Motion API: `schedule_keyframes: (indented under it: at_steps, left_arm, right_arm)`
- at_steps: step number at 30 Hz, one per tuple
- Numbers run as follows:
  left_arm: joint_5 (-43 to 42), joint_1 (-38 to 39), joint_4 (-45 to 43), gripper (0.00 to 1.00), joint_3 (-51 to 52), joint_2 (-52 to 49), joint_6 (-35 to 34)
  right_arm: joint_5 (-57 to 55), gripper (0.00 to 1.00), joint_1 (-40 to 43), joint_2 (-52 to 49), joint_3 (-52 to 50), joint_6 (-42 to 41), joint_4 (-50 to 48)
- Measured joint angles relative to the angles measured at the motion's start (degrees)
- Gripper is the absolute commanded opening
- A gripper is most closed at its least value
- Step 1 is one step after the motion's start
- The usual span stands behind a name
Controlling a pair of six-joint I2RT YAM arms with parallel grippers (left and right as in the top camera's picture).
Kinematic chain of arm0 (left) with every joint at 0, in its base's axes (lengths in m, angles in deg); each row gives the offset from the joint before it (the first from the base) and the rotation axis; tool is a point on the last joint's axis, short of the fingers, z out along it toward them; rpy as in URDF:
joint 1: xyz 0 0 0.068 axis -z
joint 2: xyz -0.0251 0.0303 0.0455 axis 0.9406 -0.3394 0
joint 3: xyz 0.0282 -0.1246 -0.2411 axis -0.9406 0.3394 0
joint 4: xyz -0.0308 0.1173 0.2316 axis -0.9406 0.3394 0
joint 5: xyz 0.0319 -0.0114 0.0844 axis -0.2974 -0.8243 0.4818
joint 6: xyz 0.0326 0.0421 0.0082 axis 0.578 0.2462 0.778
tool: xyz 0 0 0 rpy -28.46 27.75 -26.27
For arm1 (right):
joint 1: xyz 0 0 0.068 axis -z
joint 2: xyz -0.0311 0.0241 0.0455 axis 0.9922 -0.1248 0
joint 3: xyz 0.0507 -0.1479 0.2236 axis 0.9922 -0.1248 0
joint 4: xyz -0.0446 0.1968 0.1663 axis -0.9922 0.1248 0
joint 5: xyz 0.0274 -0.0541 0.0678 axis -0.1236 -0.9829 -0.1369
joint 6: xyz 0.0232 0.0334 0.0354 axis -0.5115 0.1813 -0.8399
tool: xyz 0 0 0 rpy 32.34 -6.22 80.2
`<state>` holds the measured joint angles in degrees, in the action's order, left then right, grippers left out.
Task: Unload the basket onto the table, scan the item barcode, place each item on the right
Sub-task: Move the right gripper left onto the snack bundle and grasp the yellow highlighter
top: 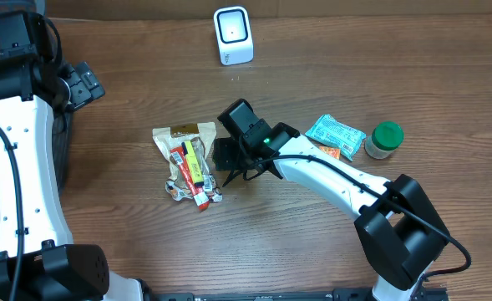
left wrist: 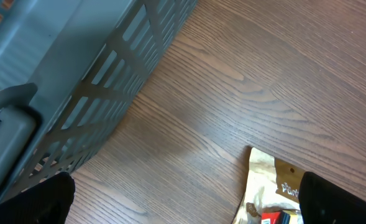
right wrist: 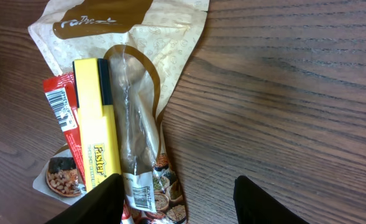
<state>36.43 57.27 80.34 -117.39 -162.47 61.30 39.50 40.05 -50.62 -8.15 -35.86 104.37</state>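
Little of the task is done: nothing is lifted and nothing has reached the scanner [top: 233,35], which stands alone at the far edge of the worktop [top: 329,242], well apart from the goods.

The right hand [right wrist: 176,199] hangs half-open and empty over the near end of the pouch [right wrist: 142,43]. One finger sits above the pouch's edge and the other above bare wood. The pouch lies flat in the middle of the worktop, with a yellow highlighter [right wrist: 97,118] on top of it and a red packet [right wrist: 63,115] tucked under the highlighter's left side. Barcodes show on the red packet and on the near end of the pouch. Which of the three is meant I cannot tell, though the hand looks lined up on the pouch.

Left to do: close on an item, lift it, carry it far to the scanner and turn its barcode to the window.

The left hand [top: 83,84] is spread wide and holds nothing, far left beside a grey basket [left wrist: 77,62]. A teal packet [top: 333,134] and a green-lidded jar [top: 385,138] lie to the right, clear of the route. The stacked highlighter may slide off when the pouch rises
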Motion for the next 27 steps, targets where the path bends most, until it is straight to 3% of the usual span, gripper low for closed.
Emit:
schedule_keyframes:
  at_steps: [19,27]
  left_arm:
    - [0.0,0.0,0.0,1.00,0.0,0.0,0.0]
    - [0.0,0.0,0.0,1.00,0.0,0.0,0.0]
  right_arm:
    - [-0.7,0.50,-5.3,0.0,-0.3,0.0,-4.7]
    - [0.9,0.49,-8.0,-5.4,-0.8,0.0,-7.7]
